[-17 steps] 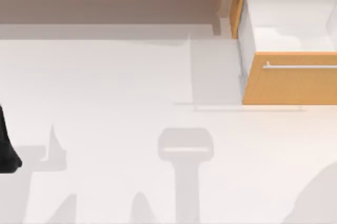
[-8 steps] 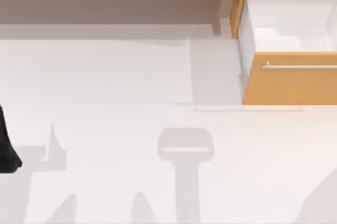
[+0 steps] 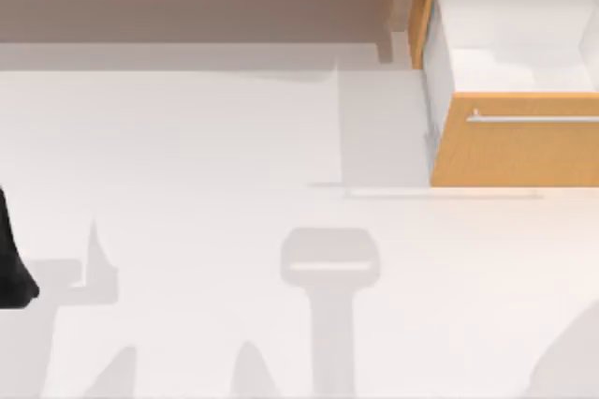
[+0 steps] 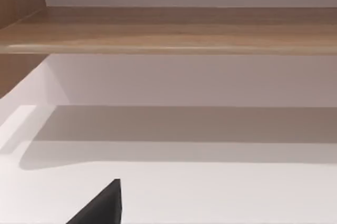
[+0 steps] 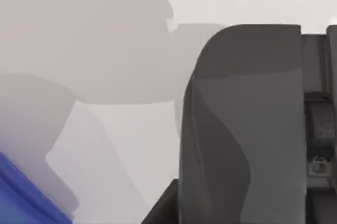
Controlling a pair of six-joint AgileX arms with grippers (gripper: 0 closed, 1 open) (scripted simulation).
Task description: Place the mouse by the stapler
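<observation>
L arm's black gripper [image 3: 13, 263] sits at the table's left edge; can't tell its finger state. White tabletop [image 3: 206, 155] is bare mid-scene. Far right: orange-fronted wooden drawer [image 3: 515, 141] pulled open, white inside. R wrist view: a large dark grey moulded object [image 5: 242, 124] up close, possibly the mouse, plus a blue object [image 5: 23, 197] at the corner.
</observation>
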